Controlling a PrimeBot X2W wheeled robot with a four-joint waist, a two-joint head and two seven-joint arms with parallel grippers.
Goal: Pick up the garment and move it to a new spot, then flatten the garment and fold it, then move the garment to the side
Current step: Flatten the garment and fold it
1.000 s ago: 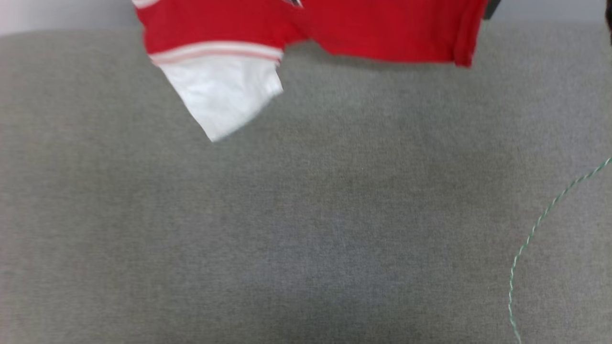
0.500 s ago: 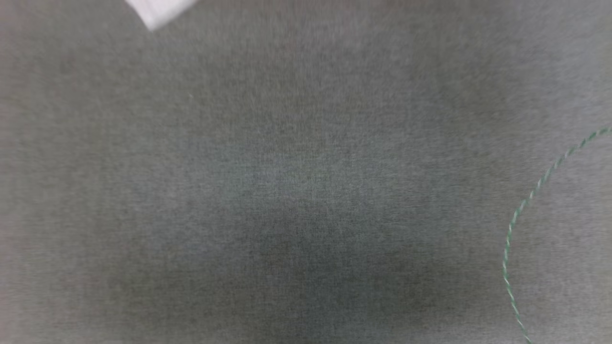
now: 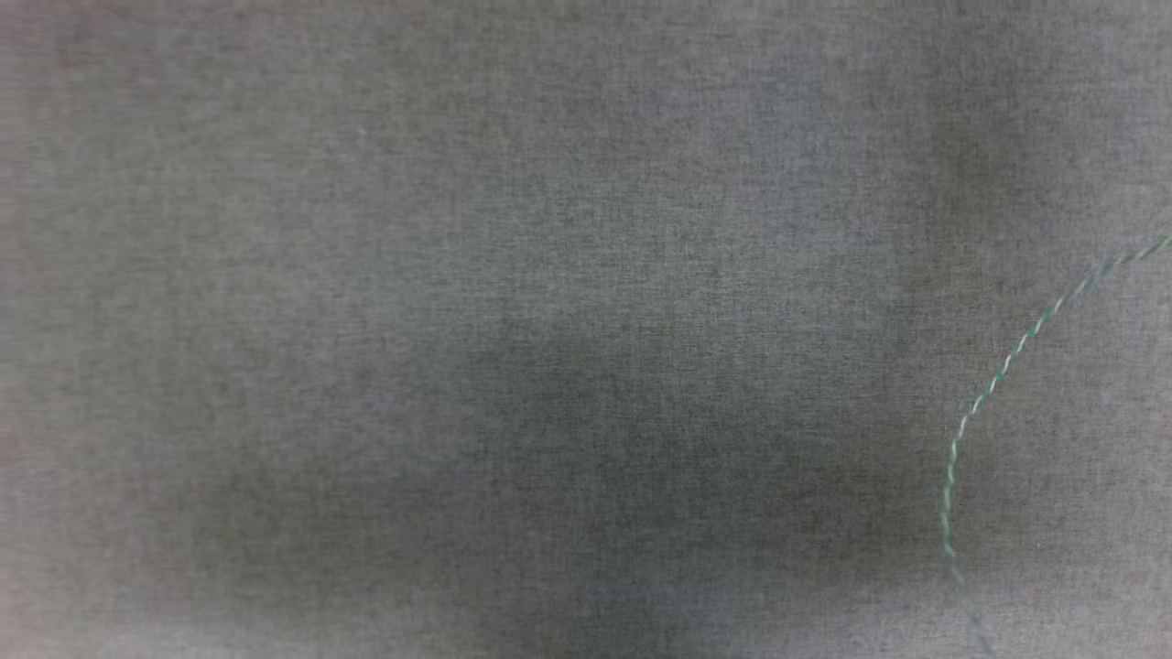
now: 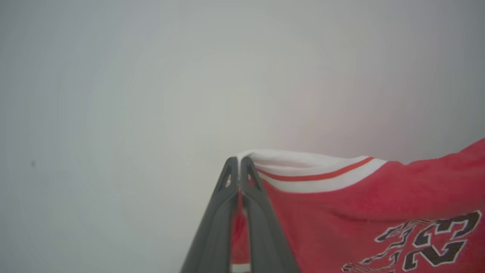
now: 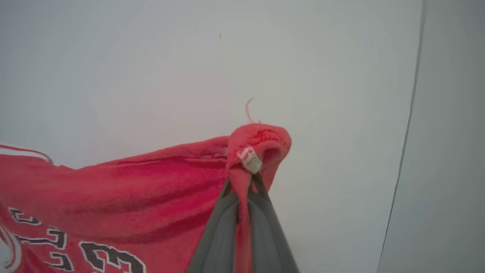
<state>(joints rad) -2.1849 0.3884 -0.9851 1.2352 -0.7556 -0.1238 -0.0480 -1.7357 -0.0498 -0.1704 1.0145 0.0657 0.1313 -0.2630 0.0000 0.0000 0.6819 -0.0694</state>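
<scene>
The garment (image 4: 360,204) is a red jersey with white, red-striped trim and black-and-white "23" numerals. It hangs in the air, stretched between both grippers in front of a pale wall. My left gripper (image 4: 238,167) is shut on its white trimmed edge. In the right wrist view, my right gripper (image 5: 242,182) is shut on a bunched red corner of the garment (image 5: 151,182) that carries a small white tag. The fabric sags to the side of each gripper, numerals showing.
The head view looks down on a grey fabric surface (image 3: 458,275). A thin green-and-white twisted thread (image 3: 998,375) curves across its right side. In the right wrist view a wall corner line (image 5: 405,132) runs down the right.
My grippers have moved the garment, so its red hem and white sleeve left the head view's top edge. The thread keeps its place on the surface.
</scene>
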